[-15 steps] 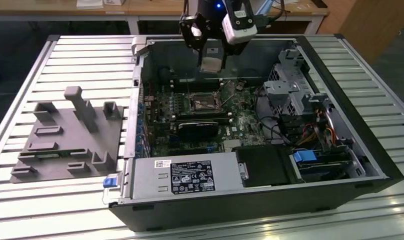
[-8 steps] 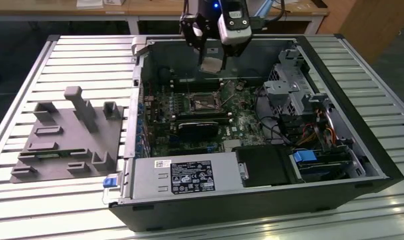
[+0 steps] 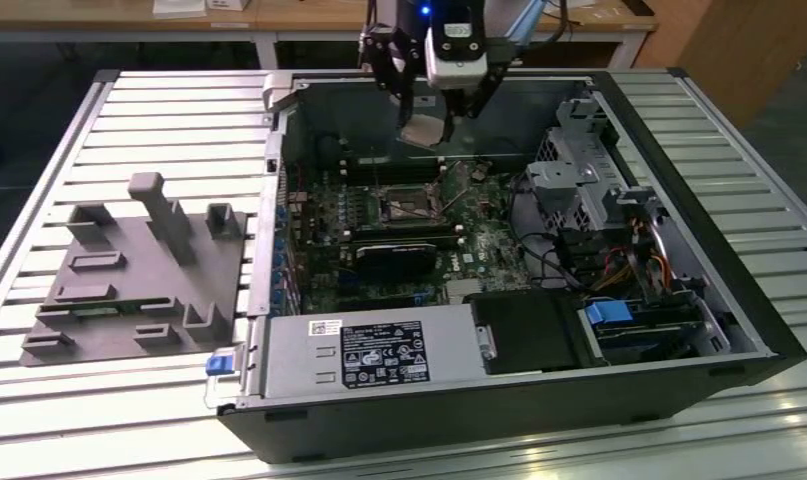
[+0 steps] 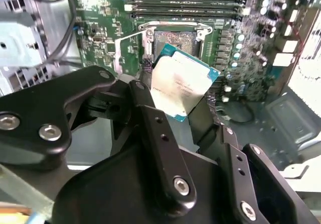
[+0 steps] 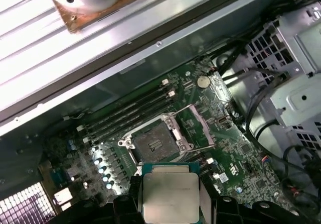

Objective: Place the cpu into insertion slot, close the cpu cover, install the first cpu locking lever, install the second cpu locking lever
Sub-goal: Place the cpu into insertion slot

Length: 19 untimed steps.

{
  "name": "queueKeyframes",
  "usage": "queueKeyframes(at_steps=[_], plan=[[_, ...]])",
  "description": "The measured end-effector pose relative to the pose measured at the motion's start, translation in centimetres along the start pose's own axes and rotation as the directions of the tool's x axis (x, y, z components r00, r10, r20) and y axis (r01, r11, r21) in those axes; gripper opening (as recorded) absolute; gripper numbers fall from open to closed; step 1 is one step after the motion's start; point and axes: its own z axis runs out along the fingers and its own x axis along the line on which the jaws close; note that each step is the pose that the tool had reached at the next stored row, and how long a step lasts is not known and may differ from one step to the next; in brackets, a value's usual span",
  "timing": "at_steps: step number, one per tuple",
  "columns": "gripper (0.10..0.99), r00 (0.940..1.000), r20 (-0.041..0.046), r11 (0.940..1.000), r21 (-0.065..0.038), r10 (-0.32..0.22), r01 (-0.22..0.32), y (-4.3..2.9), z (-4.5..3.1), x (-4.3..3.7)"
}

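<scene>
Silvery metal tops the cpu [image 4: 183,81], probably light, stiff and fragile, which the gripper [image 4: 173,114] clamps by opposite edges, clear of the insertion slot [image 4: 175,39].

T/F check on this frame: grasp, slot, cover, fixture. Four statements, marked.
1. The tool is shut on the cpu. True.
2. The cpu is seated in the insertion slot. False: the slot is empty, and the cpu is held in the air over the open computer case.
3. The cpu cover is closed over the slot. False: it stands open beside the slot, leaving the dark centre exposed.
4. A grey fixture block lies outside the case, on the exterior view's left. True.
</scene>
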Motion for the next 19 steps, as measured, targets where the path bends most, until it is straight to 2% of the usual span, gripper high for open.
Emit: queueKeyframes(at_steps=[5, 9, 14, 19], plan=[[0.537, 0.9959, 0.008, 0.9959, -0.002, 0.09, -0.09, 0.0, 0.03, 0.0], [0.537, 0.9865, 0.0143, 0.9866, -0.005, 0.163, -0.163, 0.0, 0.08, 0.0], [0.537, 0.9677, 0.0218, 0.9679, -0.008, 0.251, -0.251, -0.01, 0.19, 0.0], [0.537, 0.9406, 0.0291, 0.941, -0.012, 0.338, -0.338, -0.03, 0.34, -0.01]])
